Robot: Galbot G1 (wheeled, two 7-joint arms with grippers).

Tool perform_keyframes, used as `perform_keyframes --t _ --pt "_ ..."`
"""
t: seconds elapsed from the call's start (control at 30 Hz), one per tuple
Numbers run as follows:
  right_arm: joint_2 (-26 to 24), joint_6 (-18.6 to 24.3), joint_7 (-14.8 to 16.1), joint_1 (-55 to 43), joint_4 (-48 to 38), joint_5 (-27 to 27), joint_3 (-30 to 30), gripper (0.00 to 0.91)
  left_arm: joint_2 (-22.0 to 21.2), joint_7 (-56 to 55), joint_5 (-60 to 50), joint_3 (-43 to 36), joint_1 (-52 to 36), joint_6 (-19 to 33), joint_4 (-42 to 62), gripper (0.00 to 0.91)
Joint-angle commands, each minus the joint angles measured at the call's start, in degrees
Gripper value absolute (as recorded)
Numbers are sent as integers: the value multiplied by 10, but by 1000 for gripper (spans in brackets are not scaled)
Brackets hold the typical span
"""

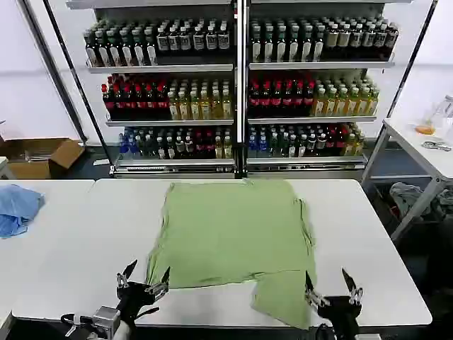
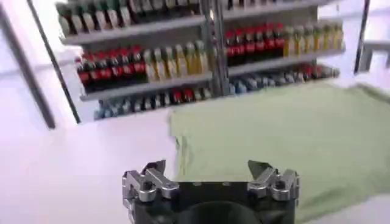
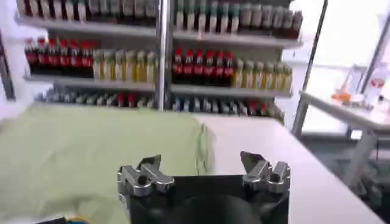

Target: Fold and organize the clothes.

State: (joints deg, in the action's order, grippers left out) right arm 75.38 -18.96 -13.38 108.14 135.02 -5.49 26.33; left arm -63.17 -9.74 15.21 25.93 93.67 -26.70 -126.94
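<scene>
No words, numbers or signs can be read anywhere — the bottles (image 1: 233,78) on the shelves (image 1: 237,68) carry labels, but these show as patches of colour. The green shirt (image 1: 230,230) lies with no print or lettering showing — plain cloth.
</scene>
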Motion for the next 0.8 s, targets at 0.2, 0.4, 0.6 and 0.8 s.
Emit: perform_keyframes --t 0.2,0.4,0.6,0.8 --pt "15 -26 -2 8 -50 13 -49 907 26 0 19 -12 -36 -65 72 907" --pt "28 -29 -8 1 -66 4 -68 907 26 1 47 -12 -35 -65 77 655" --pt "43 -28 -15 -3 -83 -16 -80 0 25 1 70 -9 -38 -64 77 101" --pt "46 -24 -17 -9 -89 -38 -82 0 25 6 90 -8 -41 -64 76 50"
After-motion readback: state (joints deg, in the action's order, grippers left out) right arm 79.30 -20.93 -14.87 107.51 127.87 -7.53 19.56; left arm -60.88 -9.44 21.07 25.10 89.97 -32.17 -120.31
